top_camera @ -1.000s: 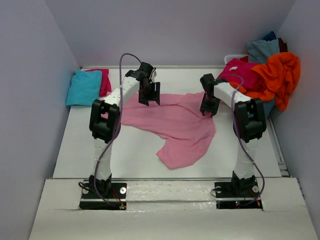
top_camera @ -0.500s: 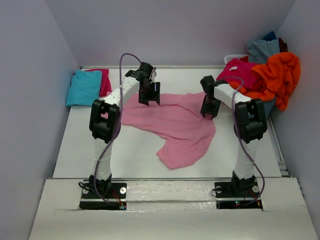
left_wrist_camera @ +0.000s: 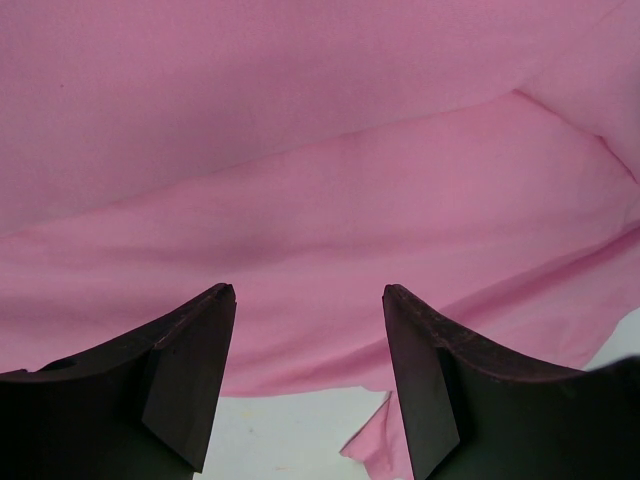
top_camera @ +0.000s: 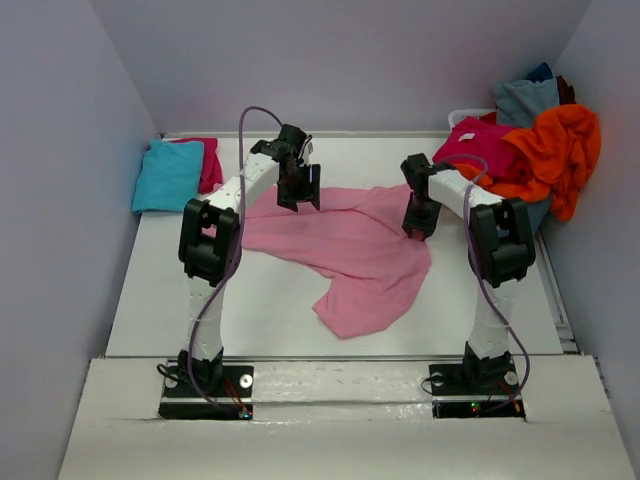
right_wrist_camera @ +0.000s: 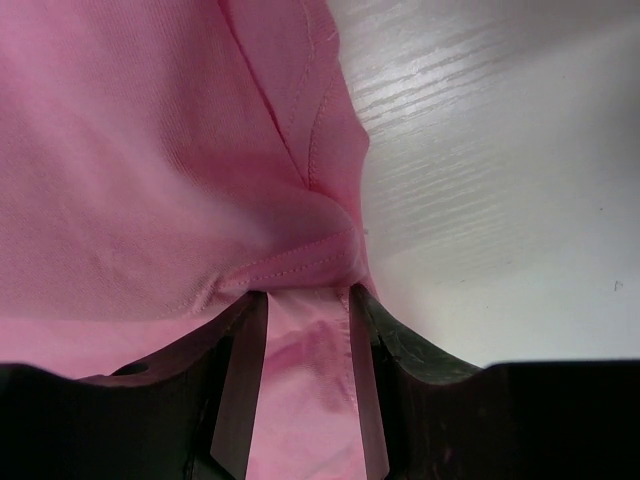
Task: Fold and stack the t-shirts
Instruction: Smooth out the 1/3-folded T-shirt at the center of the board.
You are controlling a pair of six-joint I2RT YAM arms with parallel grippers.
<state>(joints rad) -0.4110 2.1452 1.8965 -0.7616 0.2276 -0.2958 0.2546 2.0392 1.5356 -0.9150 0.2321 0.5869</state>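
From above, the left gripper (top_camera: 300,200) is hanging over the far edge of the light pink t-shirt (top_camera: 350,250), which is lying spread on the table (top_camera: 280,310) between the two arms. The right gripper (top_camera: 417,230) is pressing down on the shirt's edge on the opposite side. A turquoise t-shirt (top_camera: 168,175) is lying well outboard of the left gripper, and an orange t-shirt (top_camera: 560,150) is topping a heap outboard of the right one.

In the left wrist view, the left gripper (left_wrist_camera: 308,292) is standing wide, nothing between its fingers (left_wrist_camera: 190,360), with pink cloth (left_wrist_camera: 320,150) lying beneath and ahead.

In the right wrist view, the right gripper (right_wrist_camera: 305,295) is standing narrow, its fingers (right_wrist_camera: 235,400) straddling a bunched seam of pink cloth (right_wrist_camera: 130,150). Whether they are pinching it, I cannot tell. Bare table (right_wrist_camera: 500,200) is showing to one side of the tips.
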